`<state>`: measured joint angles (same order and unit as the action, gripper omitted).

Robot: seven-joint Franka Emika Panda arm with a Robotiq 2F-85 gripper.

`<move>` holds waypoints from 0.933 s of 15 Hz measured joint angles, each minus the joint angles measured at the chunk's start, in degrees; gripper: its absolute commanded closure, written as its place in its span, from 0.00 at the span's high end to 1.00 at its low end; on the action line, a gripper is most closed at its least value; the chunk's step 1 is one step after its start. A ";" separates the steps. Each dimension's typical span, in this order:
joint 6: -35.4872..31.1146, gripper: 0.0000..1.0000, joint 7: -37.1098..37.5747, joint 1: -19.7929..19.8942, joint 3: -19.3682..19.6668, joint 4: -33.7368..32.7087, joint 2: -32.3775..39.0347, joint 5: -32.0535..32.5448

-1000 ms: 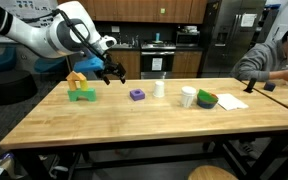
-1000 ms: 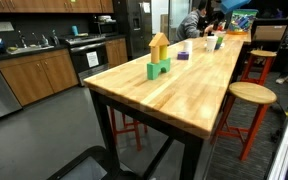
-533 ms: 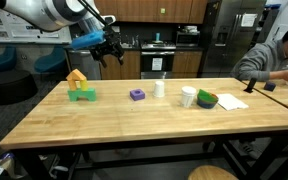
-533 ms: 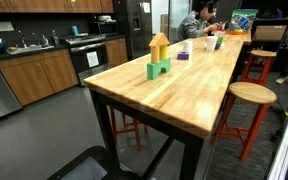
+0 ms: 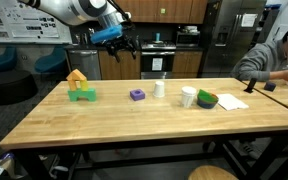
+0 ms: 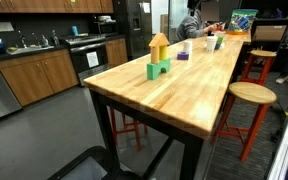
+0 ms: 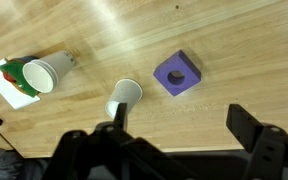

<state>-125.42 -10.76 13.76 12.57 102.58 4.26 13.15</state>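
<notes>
Arm high above counter (image 5: pixel 104 125), claw (image 5: pixel 121 46) pointing down, released, empty. Block (image 5: pixel 137 95) and cup (image 5: pixel 159 88) stand on the counter beneath. The wrist view best shows the block's hole.

Long butcher-block table (image 5: pixel 134 125) on dark metal frame (image 6: pixel 106 120). Wooden base cabinets (image 6: pixel 29 75) under dark countertop (image 6: pixel 24 52). Stainless refrigerator (image 5: pixel 229 30) beyond table's far edge. Round wooden stool (image 6: pixel 251 95) beside long edge. Grey floor (image 6: pixel 44 140). Even indoor light.

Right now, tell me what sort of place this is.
Probably an office or lab break-room kitchen: wooden cabinets with a sink, a steel refrigerator, and a long butcher-block table with stools.
</notes>
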 measured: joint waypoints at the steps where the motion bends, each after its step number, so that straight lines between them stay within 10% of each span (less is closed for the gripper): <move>1: -0.02 1.00 0.07 0.30 0.18 -2.05 2.56 -0.85; 14: 10.45 1.00 2.19 -2.01 -2.31 -24.32 21.14 -2.51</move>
<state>-114.97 -8.56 11.75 10.26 78.25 25.40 10.64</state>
